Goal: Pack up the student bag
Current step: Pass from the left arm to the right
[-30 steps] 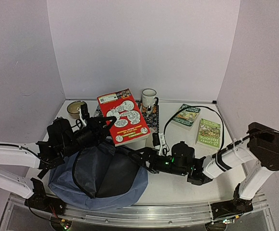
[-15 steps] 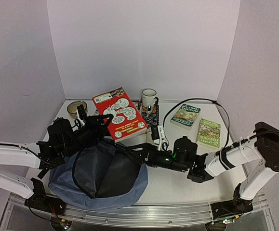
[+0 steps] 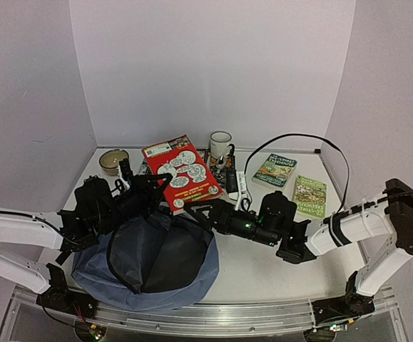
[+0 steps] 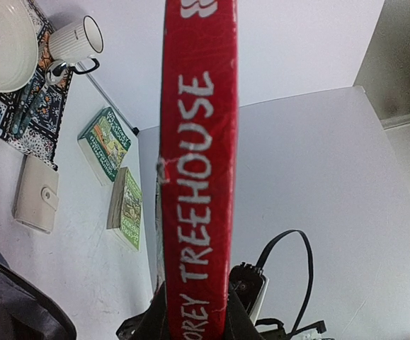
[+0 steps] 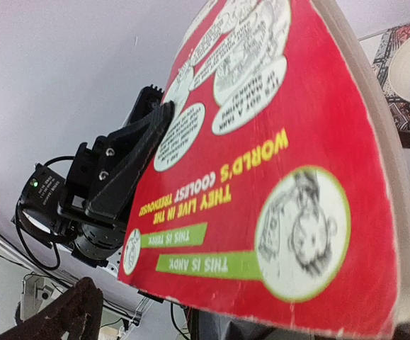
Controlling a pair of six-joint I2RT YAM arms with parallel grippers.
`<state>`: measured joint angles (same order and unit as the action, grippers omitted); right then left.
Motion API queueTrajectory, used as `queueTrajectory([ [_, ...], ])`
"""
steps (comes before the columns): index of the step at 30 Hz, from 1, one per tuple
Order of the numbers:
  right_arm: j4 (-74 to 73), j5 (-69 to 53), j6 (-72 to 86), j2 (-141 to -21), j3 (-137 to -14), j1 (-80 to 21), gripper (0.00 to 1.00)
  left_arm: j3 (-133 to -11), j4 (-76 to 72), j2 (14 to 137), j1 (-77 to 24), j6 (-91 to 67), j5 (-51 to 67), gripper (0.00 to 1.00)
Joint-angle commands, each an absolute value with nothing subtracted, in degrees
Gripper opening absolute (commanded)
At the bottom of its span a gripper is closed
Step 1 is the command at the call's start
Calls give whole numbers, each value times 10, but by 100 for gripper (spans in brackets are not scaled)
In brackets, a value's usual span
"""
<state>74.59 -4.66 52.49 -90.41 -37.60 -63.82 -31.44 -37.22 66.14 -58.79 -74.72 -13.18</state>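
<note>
The student bag [image 3: 145, 267], a slate-blue backpack with black straps, lies slumped at the near left with its mouth gaping toward the back. Above that mouth my left gripper [image 3: 156, 191] is shut on a red "Treehouse" book [image 3: 185, 171], tilted up on edge. In the left wrist view the book's spine [image 4: 197, 156] rises from between the pads of the left gripper [image 4: 194, 322]. My right gripper [image 3: 194, 212] is open just under the book's near lower corner. In the right wrist view the red cover [image 5: 261, 156] fills the frame above the right gripper [image 5: 240, 329], and a black left finger [image 5: 123, 166] presses on it.
At the back stand a white mug [image 3: 220, 145], a tan bowl [image 3: 113, 161] and a patterned mat [image 3: 225, 168]. Two green books [image 3: 275, 170] [image 3: 309, 195] lie at the back right. A cream wallet [image 4: 35, 202] and a black cable loop [image 3: 306, 141] are by the right arm.
My right gripper has moved left and toward the back, up to the book's lower corner. The left gripper has shifted the held book slightly. The black cable has swung higher.
</note>
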Motion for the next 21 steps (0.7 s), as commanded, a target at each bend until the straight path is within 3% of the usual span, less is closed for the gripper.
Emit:
queueTrajectory([
  [1,1091,-23,514,-891,-400,-628,98,-344,-439,665,-603,-754,-120,0],
  [10,1093,0,510,-878,-394,-610,88,-333,-451,665,-618,-762,-126,0],
  [21,1098,-20,503,-853,-385,-601,39,-301,-454,652,-625,-769,-157,0],
])
